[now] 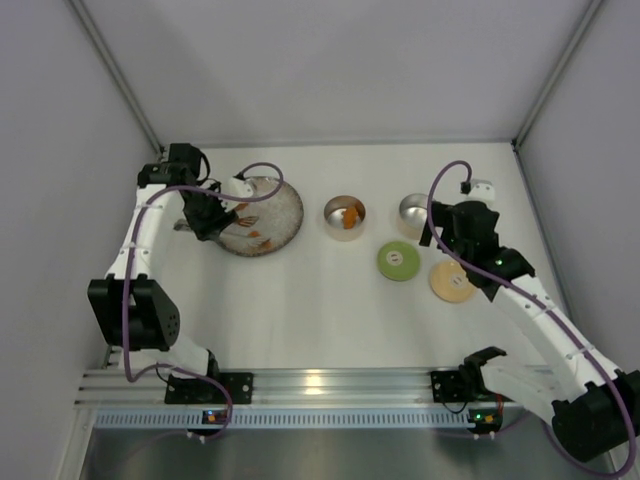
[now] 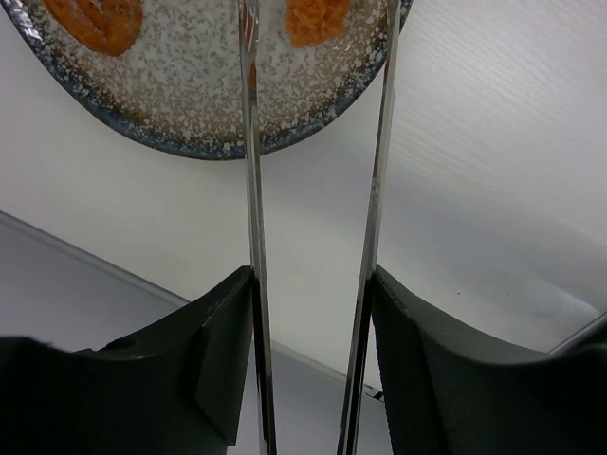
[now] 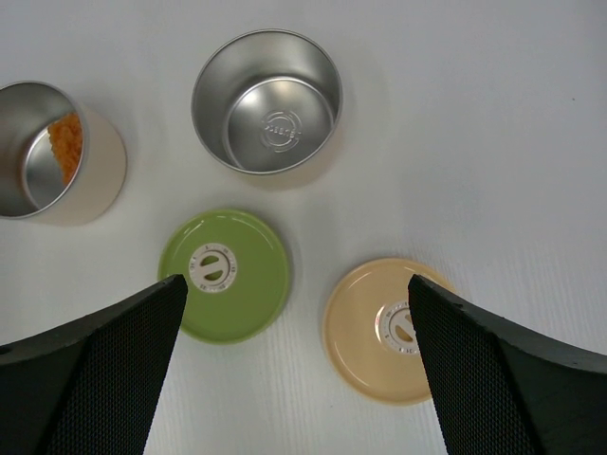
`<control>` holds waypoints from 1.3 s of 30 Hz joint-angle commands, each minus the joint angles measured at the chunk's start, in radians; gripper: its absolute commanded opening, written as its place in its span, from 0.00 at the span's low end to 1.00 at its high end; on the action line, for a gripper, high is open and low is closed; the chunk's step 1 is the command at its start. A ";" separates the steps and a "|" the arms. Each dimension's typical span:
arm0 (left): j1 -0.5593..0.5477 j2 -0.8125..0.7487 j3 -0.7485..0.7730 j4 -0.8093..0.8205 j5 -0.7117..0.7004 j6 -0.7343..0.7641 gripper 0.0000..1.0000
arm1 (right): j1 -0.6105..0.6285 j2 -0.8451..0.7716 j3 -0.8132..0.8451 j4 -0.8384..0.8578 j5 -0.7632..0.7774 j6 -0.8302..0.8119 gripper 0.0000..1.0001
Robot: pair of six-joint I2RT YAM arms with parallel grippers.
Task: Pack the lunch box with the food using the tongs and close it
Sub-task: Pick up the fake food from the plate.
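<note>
- The bench (image 1: 300, 300) carries everything, with the plate on your left arm's side and the lunch box parts on your right arm's side, so each arm has its own work in reach.
- The speckled plate (image 2: 190, 104) serves as the pick-up spot. A few pieces of food are on it.
- Your left hand (image 2: 311, 313) is clamped on the tongs (image 2: 251, 190), one finger pressed against the outside of each arm. It hangs over the plate's edge.
- Your right hand (image 3: 296, 284) has its fingers wide apart and holds nothing. It hovers above the two lids, probably ready for closing.
- The tin nearer the plate (image 3: 38, 142) is open and has one orange chunk (image 3: 64, 142) inside. The empty tin (image 3: 267, 100) stands beside it, apart from it.
- The green lid (image 3: 223, 275) and the tan lid (image 3: 384, 327) lie flat on the bench just in front of the tins, off them so food can go in.
- The tongs' arms stand apart and reach out over the plate. Their tips run out of the wrist view.
- One chunk (image 2: 318, 17) lies between the two tong arms, ahead of your left hand, and looks well placed for a squeeze. Another chunk (image 2: 100, 19) lies outside them, to the side.
</note>
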 commanded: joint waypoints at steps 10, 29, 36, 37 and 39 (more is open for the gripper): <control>0.035 0.055 0.041 -0.038 0.023 0.048 0.55 | 0.020 -0.048 -0.001 0.027 0.026 0.012 0.99; 0.035 0.041 0.017 -0.081 0.068 0.016 0.16 | 0.018 -0.046 0.008 0.018 0.044 0.008 0.99; 0.034 0.038 0.058 0.017 0.098 -0.157 0.00 | 0.018 -0.031 0.030 0.019 0.041 0.000 0.99; 0.035 0.038 0.064 0.029 0.101 -0.175 0.00 | 0.018 -0.029 0.034 0.019 0.043 0.000 0.99; 0.034 0.037 0.070 0.059 0.103 -0.214 0.00 | 0.018 -0.029 0.037 0.018 0.044 -0.002 0.99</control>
